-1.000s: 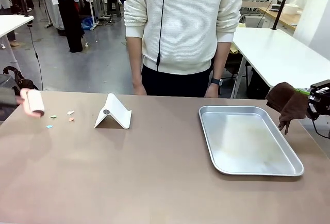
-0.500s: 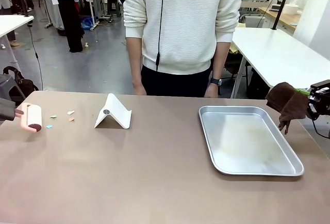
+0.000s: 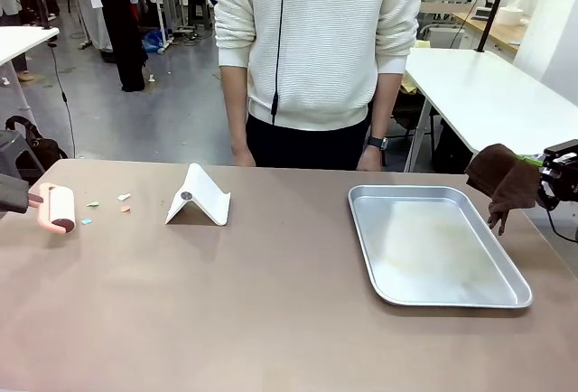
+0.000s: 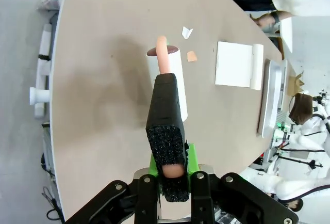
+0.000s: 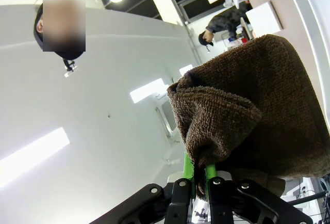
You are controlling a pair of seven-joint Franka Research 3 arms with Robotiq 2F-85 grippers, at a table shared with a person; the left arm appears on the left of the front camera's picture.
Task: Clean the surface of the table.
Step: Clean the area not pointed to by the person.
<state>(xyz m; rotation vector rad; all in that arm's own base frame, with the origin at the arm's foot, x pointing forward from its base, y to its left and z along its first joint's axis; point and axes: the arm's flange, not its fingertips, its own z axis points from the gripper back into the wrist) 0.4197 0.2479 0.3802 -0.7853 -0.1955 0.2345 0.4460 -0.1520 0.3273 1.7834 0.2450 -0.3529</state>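
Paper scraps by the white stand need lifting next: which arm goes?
Left. The left arm has its jaws clamped on the lint roller, right beside the paper scraps on the table. The right arm holds a brown cloth beyond the tray, far from them.

Table [image 3: 271,302] — large, rectangular, with a smooth matte brownish-taupe top, level, spanning the scene from left to right. The near centre is bare; small coloured scraps [image 3: 124,197] lie at far left — not yet cleared.
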